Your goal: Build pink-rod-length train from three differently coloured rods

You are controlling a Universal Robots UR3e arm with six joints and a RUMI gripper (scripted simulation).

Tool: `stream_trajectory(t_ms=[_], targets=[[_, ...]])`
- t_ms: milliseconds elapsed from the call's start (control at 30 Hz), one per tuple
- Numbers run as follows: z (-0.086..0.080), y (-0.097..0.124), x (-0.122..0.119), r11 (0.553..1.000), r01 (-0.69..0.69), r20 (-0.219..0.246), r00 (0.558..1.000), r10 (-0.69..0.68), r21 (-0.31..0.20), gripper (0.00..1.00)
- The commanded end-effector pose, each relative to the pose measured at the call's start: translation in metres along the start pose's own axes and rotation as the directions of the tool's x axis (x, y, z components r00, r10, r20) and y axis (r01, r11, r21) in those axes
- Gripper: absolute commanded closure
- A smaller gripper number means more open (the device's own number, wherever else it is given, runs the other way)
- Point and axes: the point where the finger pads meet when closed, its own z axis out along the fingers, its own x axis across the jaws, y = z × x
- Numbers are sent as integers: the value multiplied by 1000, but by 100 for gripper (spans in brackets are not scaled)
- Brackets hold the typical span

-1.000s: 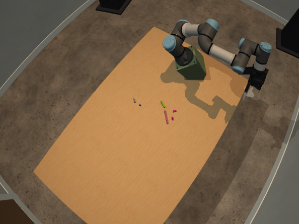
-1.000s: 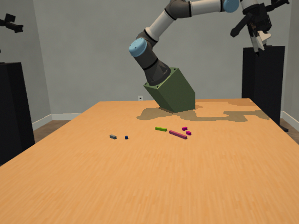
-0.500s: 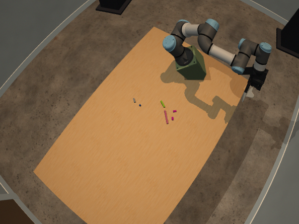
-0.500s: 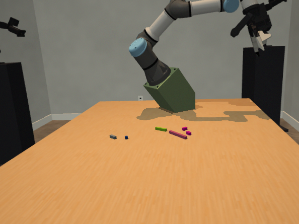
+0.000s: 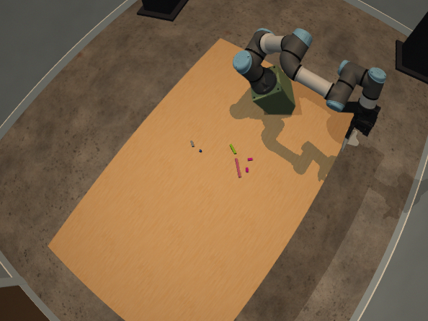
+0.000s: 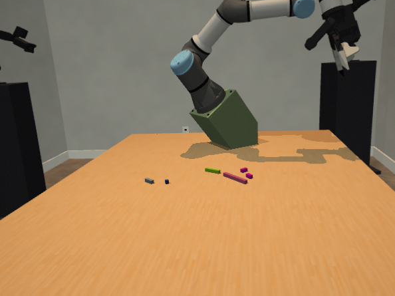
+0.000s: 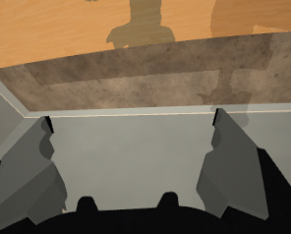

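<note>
Gripper: the gripper (image 6: 344,57) hung high in the air past the table's far right edge, jaws spread fully apart with nothing between them; in the wrist view its two grey fingers stood at either side of the picture, with floor and wall between them.
Arm: the arm (image 6: 233,10) rose from a tilted green base (image 6: 229,119) at the far side of the table and reached out to the right, well apart from every rod.
Pink rod: the pink rod (image 5: 238,167) lay flat near the middle of the table (image 5: 144,212), on the base's side.
Lime rod: the lime rod (image 5: 233,148) lay flat just beyond the pink rod's far end, nearly in line with it but slightly angled; a small gap showed between them.
Magenta rods: one magenta rod (image 5: 250,159) and a second magenta rod (image 5: 247,169) lay just beside the pink rod on its right in the top view, apart from it and from each other.
Grey rod: the grey rod (image 5: 192,143) lay well to the left of the lime rod in the top view.
Blue rod: the blue rod (image 5: 200,151) sat near the grey rod, not touching it.
Train: no rods lay end to end in a line of three.
</note>
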Motion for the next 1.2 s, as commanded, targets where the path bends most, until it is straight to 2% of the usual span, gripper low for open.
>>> stream_trajectory(t_ms=[0, 200, 267, 333, 667, 700, 767, 833, 1033, 1067, 1167], targets=[[8, -4, -23, 1000, -29, -12, 1000, 29, 8, 0], [23, -16, -61, 997, -76, -28, 997, 77, 31, 0], [23, -16, -61, 997, -76, -28, 997, 77, 31, 0], [30, -22, -75, 995, -95, -34, 995, 96, 40, 0], [64, -72, -151, 974, -203, -57, 976, 209, 96, 0], [64, -72, -151, 974, -203, -57, 976, 209, 96, 0], [72, -86, -166, 968, -227, -60, 970, 234, 108, 0], [72, -86, -166, 968, -227, -60, 970, 234, 108, 0], [92, -135, -205, 943, -299, -62, 949, 311, 147, 0], [92, -135, -205, 943, -299, -62, 949, 311, 147, 0], [100, -162, -220, 928, -334, -60, 936, 348, 167, 0]])
